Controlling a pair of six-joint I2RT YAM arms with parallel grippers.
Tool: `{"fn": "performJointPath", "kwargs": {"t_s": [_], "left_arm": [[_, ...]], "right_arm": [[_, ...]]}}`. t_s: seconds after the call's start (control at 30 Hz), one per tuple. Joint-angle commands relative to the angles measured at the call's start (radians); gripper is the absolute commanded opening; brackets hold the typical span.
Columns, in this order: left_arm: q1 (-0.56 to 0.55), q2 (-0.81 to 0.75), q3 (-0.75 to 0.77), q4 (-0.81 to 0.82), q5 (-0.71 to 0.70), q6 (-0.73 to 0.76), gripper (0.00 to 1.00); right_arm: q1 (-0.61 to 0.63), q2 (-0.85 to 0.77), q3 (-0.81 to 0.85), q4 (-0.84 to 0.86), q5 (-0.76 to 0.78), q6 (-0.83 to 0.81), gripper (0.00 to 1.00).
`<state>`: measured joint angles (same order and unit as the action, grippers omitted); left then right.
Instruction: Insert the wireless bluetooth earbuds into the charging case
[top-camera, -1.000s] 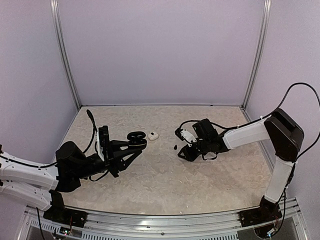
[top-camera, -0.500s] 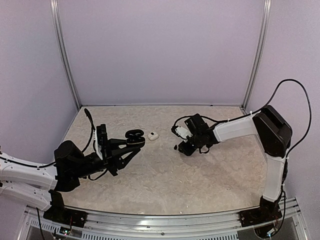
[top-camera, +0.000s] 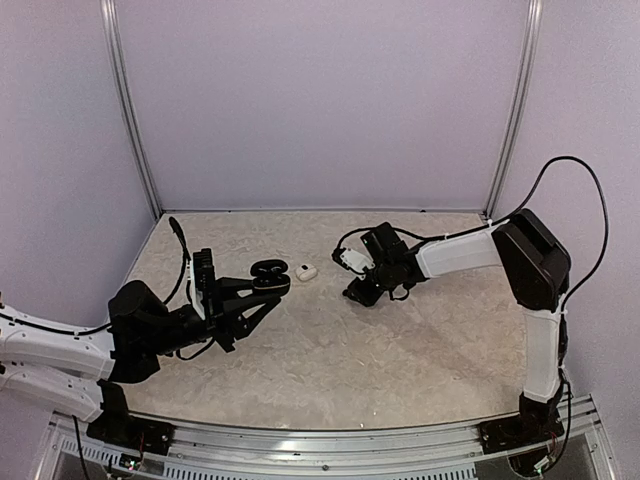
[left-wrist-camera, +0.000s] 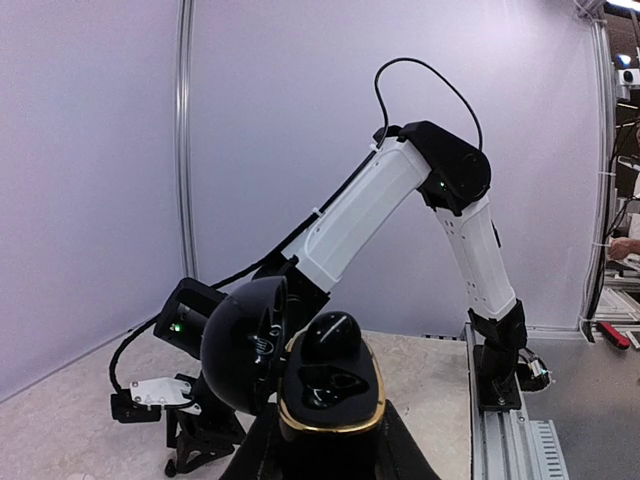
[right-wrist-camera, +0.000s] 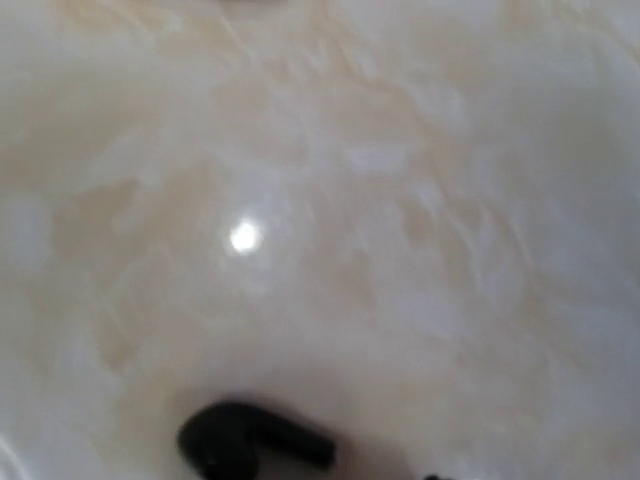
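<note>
**A:** Start at the near edge. What was the left arm doing?

**B:** It reached in from the near-left corner. The left end effector was pinching the charging case and held it clear of the tabletop, left of the middle, with the lid swung open.

**A:** Was anything seated in it?

**B:** Something dark sat in the cradle, but I couldn't tell whether it was an earbud.

**A:** And further in?

**B:** A small white case lay just beside the charging case on the side toward the right edge. Beyond it, near the middle and closer to the far edge, the right end effector was low over the surface. Its wrist camera showed a black earbud lying on the tabletop at the bottom of the view.

**A:** Were its fingers spread?

**B:** I couldn't tell, because no view showed them clearly.

**A:** So which step was it?

**B:** I judged it to be the pickup of that black earbud, with insertion not yet begun. The next move called for straddling the tiny, glossy bean squarely, closing gently so it didn't squirt out, then carrying it to the open case.
</note>
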<state>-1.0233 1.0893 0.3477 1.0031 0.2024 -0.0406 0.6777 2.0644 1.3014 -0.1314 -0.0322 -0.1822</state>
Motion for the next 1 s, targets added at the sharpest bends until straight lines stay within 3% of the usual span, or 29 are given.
{"fn": "performJointPath", "kwargs": {"t_s": [0.0,0.17,0.6,0.97], "left_arm": [[0.010,-0.006,-0.013,0.039,0.014,0.007,0.00],[0.014,0.000,-0.013,0.042,0.017,0.005,0.00],[0.019,-0.007,-0.009,0.022,0.007,0.007,0.00],[0.019,-0.024,-0.001,0.012,0.010,0.002,0.00]], "right_arm": [[-0.005,0.042,0.044,-0.015,-0.064,-0.035,0.46],[-0.005,0.071,0.082,-0.029,-0.102,-0.058,0.45],[-0.007,0.116,0.135,-0.113,-0.131,-0.029,0.26],[-0.008,0.009,0.001,-0.215,-0.220,0.090,0.16]]}}
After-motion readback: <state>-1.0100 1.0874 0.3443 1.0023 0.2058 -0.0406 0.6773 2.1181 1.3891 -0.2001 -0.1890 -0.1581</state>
